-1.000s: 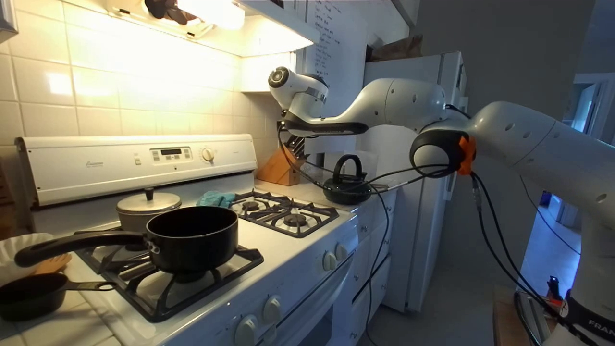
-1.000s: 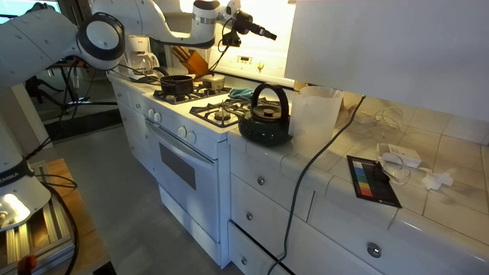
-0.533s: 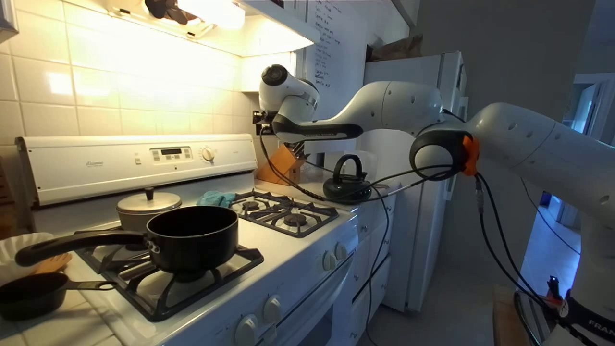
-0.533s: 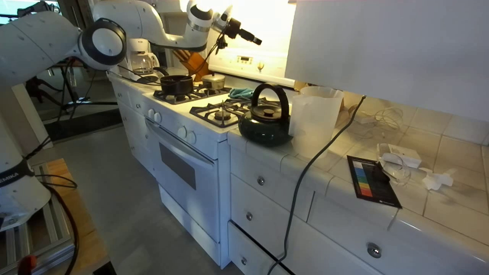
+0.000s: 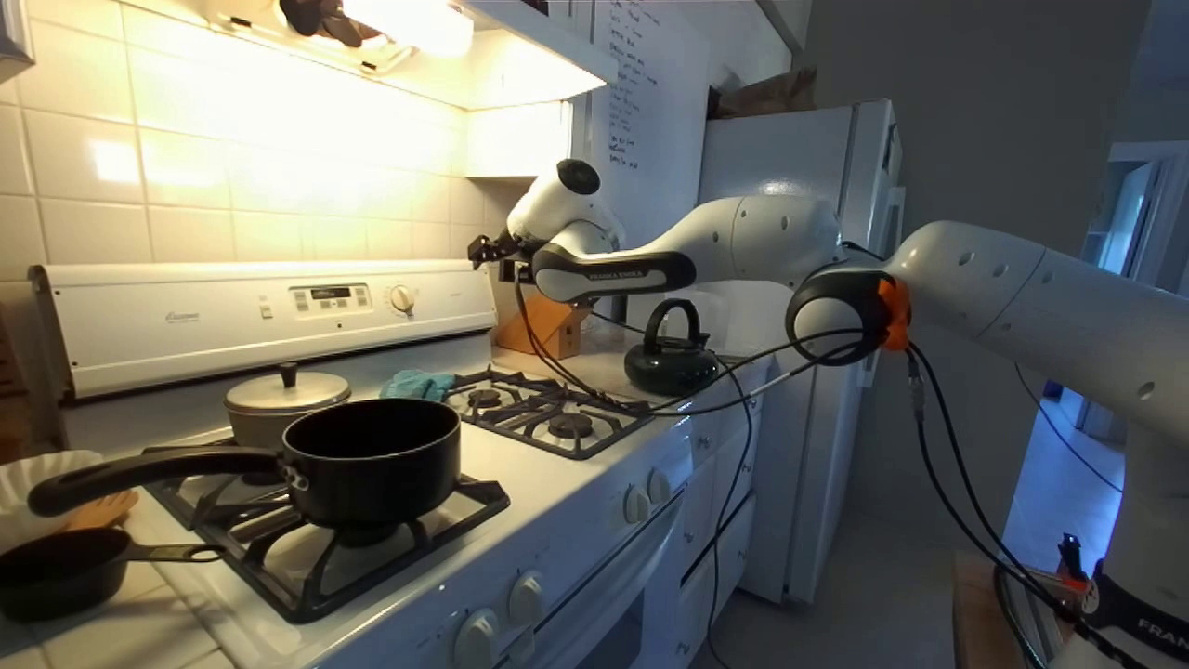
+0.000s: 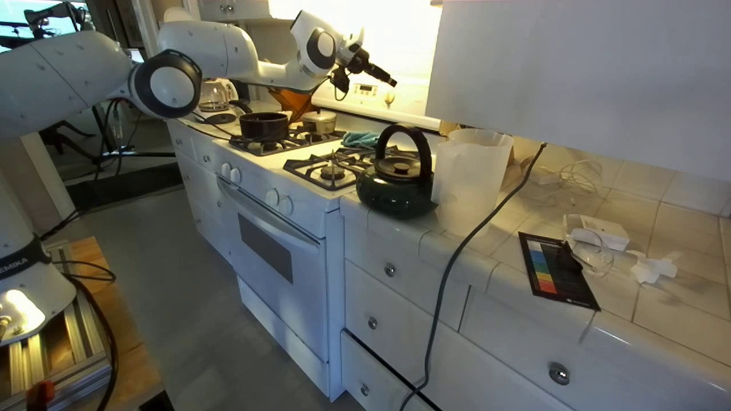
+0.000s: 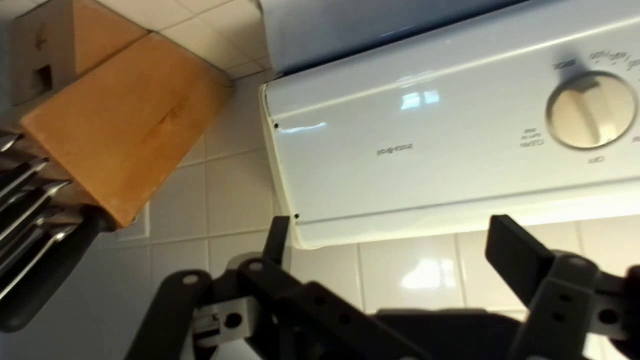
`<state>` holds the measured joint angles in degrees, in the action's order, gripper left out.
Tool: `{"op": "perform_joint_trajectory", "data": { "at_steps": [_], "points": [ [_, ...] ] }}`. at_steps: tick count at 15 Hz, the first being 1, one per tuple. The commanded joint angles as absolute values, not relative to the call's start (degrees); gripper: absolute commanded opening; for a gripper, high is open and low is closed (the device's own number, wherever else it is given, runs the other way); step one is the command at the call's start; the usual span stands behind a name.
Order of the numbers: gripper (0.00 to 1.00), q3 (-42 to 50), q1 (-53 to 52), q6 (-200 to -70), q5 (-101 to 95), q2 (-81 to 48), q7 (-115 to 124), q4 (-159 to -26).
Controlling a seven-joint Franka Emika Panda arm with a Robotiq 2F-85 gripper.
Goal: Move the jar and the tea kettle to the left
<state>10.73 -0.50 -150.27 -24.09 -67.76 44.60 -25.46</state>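
The tea kettle (image 6: 398, 185) is dark green, squat and rounded, with a high arched loop handle and a knobbed lid. It stands upright on the tiled counter beside the stove and also shows in an exterior view (image 5: 671, 364). The jar (image 6: 473, 177) is a tall frosted translucent container, upright right beside the kettle. My gripper (image 6: 393, 83) is in the air above the back of the stove, apart from both. In the wrist view my gripper (image 7: 390, 227) has its jaws wide apart with nothing between them. Kettle and jar are out of the wrist view.
A wooden knife block (image 7: 130, 120) stands near the gripper by the stove's back panel (image 7: 400, 135). A black pot (image 5: 372, 465) and a lidded pot (image 5: 288, 404) sit on the stove. A cable (image 6: 457, 257) hangs beside the jar. An overhead cabinet (image 6: 571, 74) is above the counter.
The arm has come down and the wrist has turned, so the gripper sits lower and shows more in an exterior view. The kettle and the jar have not moved.
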Motion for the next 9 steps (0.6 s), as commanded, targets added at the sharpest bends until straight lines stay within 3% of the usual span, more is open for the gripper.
{"op": "perform_joint_trajectory", "data": {
  "at_steps": [1,6,9],
  "points": [
    [1.0,4.5,0.0,-154.0,-13.0,-68.8,30.2,-26.3],
    [1.0,-7.3,0.4,-151.2,0.5,-68.6,9.3,-27.8],
    [1.0,-12.5,1.0,-142.6,6.1,-70.8,0.5,-24.1]
  ]
}}
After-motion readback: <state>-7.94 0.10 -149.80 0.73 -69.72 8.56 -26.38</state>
